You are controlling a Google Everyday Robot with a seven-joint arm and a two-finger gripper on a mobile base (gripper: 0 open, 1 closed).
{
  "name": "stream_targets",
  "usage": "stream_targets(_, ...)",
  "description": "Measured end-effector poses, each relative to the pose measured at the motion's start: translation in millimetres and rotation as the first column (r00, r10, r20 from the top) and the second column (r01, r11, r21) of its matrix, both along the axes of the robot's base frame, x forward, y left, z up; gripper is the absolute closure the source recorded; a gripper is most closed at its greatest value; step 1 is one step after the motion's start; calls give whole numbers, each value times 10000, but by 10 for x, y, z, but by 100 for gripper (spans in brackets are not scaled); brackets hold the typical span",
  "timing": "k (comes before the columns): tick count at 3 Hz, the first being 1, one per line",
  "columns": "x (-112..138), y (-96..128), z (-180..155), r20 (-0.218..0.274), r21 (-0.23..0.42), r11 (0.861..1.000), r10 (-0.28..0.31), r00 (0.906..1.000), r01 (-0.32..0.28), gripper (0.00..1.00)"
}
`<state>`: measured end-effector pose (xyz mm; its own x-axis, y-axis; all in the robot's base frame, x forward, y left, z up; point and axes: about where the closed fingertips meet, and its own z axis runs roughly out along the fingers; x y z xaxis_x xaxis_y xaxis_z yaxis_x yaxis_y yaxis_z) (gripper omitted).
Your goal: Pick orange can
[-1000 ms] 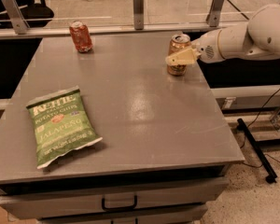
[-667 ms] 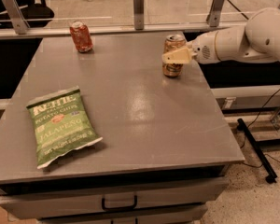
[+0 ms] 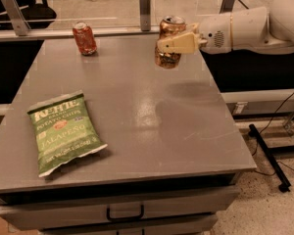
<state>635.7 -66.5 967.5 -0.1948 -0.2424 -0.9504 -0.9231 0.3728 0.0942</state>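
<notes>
Since the gripper (image 3: 162, 43) is clamped around the orange can (image 3: 167, 58), already well clear of the table (image 3: 137, 126), raise it straight and slowly, keeping the grip firm.

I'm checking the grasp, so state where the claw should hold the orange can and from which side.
Grip the orange can at mid-body, coming level from the picture's right, where the arm reaches in. It is upright with straight round walls, so a pinch across its middle seats well. The claw is shut on it there now.
</notes>
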Motion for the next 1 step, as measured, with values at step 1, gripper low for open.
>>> stream_targets(1,-50,61,11,-64,72,9997,241,9997,-240,100)
